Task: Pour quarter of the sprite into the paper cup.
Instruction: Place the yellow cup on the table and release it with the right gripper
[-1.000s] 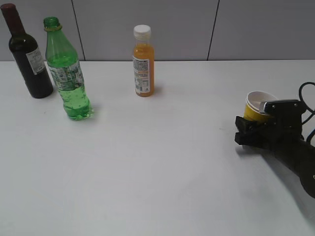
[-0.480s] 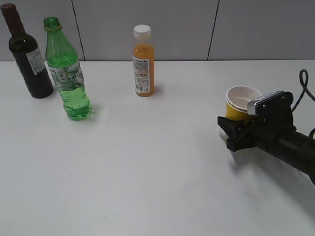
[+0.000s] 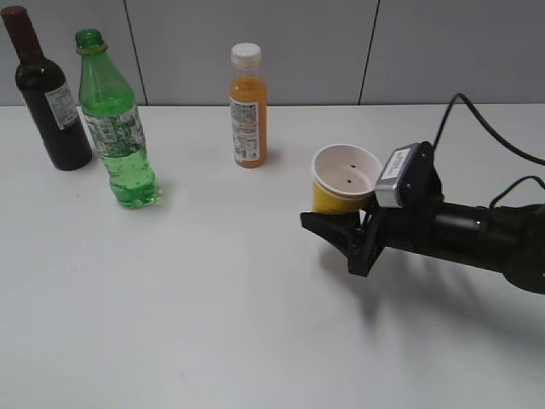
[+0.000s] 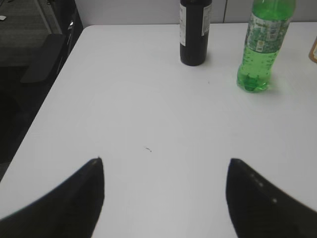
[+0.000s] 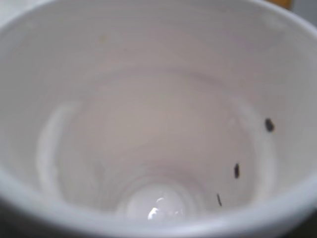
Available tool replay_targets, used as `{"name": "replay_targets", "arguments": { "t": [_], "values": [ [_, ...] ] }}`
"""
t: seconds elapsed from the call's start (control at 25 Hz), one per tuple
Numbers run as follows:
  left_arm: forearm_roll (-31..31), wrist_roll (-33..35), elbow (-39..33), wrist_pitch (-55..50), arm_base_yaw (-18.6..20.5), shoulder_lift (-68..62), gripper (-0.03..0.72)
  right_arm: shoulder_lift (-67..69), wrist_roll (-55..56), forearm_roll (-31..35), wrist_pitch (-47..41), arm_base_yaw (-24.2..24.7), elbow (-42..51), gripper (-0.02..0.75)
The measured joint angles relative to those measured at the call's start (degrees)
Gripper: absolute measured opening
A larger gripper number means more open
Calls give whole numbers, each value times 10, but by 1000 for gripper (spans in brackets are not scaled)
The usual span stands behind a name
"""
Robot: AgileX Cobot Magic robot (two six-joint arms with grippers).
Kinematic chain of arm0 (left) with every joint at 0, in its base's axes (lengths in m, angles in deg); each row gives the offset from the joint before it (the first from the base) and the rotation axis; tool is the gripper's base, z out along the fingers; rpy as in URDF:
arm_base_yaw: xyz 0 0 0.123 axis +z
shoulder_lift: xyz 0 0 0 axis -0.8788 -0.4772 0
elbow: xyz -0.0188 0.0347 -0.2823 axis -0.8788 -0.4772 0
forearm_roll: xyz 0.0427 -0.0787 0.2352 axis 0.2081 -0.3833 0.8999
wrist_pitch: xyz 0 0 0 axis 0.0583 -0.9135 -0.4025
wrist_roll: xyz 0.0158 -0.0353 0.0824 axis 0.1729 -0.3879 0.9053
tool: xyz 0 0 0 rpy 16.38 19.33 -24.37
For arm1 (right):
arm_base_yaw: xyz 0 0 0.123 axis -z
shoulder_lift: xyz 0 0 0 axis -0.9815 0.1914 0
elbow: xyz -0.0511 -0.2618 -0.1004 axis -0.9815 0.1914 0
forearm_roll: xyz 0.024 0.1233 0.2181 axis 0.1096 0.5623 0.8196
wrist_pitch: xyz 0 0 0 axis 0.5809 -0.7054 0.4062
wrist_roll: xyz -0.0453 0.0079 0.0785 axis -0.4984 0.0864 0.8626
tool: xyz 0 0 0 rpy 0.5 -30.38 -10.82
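Right gripper (image 3: 341, 232) clamps the tilted paper cup (image 3: 345, 179) mid-table, sprite (image 3: 115, 128) standing upright well off to its left, nearer the left gripper (image 4: 163, 193), which hangs open and empty.

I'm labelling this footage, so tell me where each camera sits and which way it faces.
Exterior: in front of the table, slanting down toward the back wall; shows the right arm carrying the paper cup.
Left wrist: above the table's left end, facing the wine bottle and the sprite; its own open left hand doesn't show.
Right wrist: looks straight into the paper cup; no fingers visible.
Shared: exterior and left wrist both show the sprite.
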Motion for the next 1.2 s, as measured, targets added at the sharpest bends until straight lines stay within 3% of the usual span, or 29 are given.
{"name": "replay_targets", "arguments": {
  "t": [0.2,0.52,0.92,1.2],
  "values": [
    [0,0,0,0,0,0,583,-1,47,-90,-2,-58,-72,446],
    [0,0,0,0,0,0,583,28,102,-125,-61,-133,-136,446],
    [0,0,0,0,0,0,583,82,169,-189,-98,-151,-216,446],
    [0,0,0,0,0,0,583,123,187,-191,-99,-153,-245,446]
  ]
}}
